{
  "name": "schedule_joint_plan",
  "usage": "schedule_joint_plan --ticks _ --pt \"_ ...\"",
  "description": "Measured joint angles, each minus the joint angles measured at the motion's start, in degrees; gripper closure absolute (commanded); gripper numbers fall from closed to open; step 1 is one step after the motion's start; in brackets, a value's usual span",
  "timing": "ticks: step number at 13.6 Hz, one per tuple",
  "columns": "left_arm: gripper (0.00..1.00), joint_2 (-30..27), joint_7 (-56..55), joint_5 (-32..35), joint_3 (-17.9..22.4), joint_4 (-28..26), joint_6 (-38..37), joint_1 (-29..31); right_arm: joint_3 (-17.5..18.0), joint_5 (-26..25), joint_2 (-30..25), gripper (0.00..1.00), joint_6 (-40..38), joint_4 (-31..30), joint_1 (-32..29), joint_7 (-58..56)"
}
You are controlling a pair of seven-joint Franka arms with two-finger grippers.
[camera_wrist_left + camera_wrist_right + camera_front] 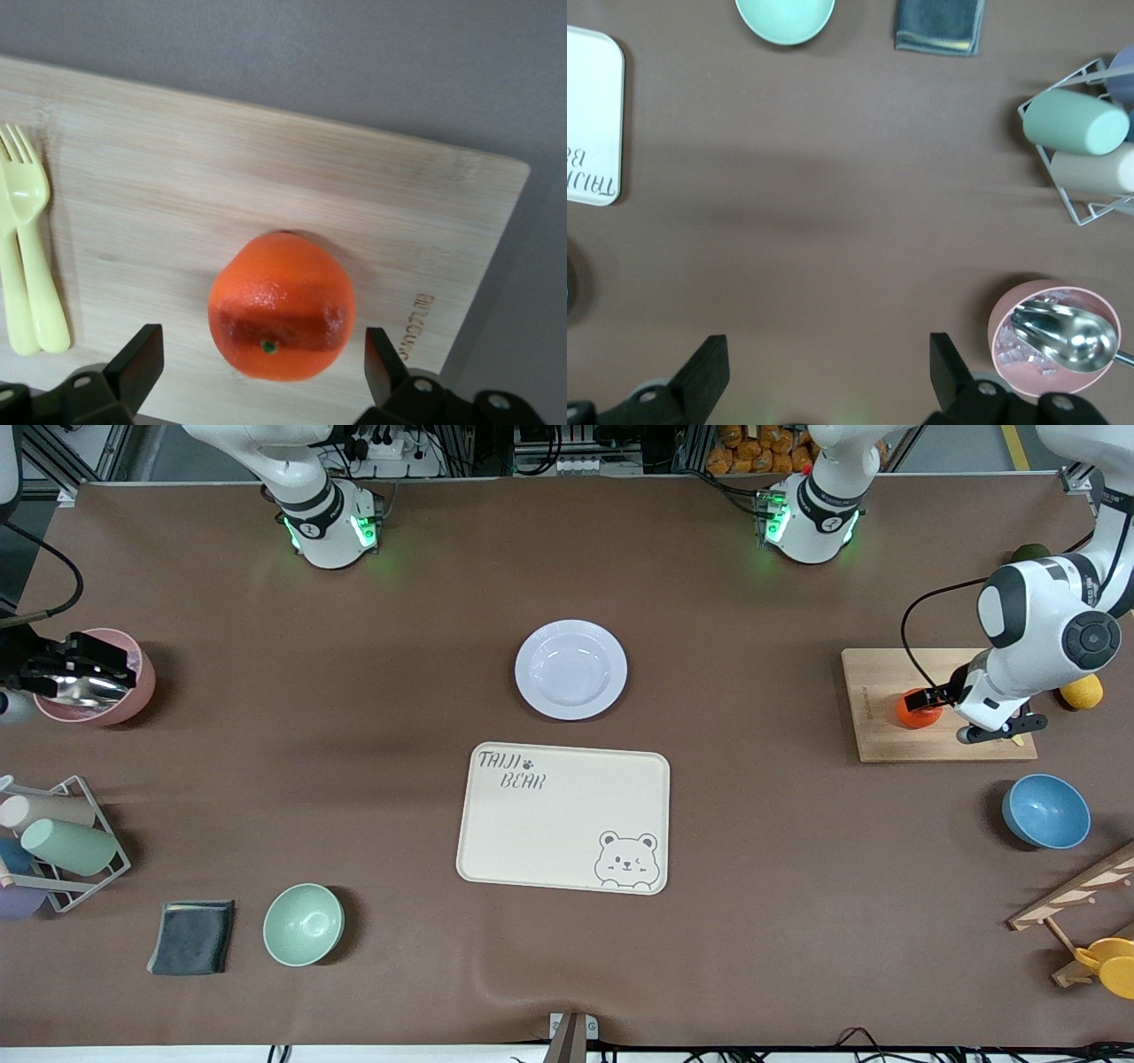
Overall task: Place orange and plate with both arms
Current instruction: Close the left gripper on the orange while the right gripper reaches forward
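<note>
Brown bench [354, 691]. Pink bowl [133, 691] held a metal scoop [1063, 335]. Tray [563, 817] read "TAIJI BEAR". Plate [570, 669] sat empty, mid-bench. Orange [282, 306] rested on the cutting board [266, 195], between the left gripper's [261, 372] released fingers. Right gripper [828, 372] waited over bare bench, fingers released.
</note>
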Motion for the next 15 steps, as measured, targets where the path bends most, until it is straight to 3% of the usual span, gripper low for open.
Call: schedule_joint_plan --ticks 5,14,15 --pt "0.0 1.11 0.0 0.0 -0.02 0.01 0.86 0.24 0.05 7.18 3.64 0.0 -0.41 -2.41 0.01 0.03" --pt "0.0 3.94 0.0 0.0 -0.04 0.02 2.68 0.33 0.0 15.25 7.54 0.0 3.4 -8.54 -0.2 0.07" --pt "0.12 4.39 0.0 0.0 -0.04 0.02 3.04 0.63 0.01 15.42 7.54 0.0 3.56 -8.83 -0.2 0.07"
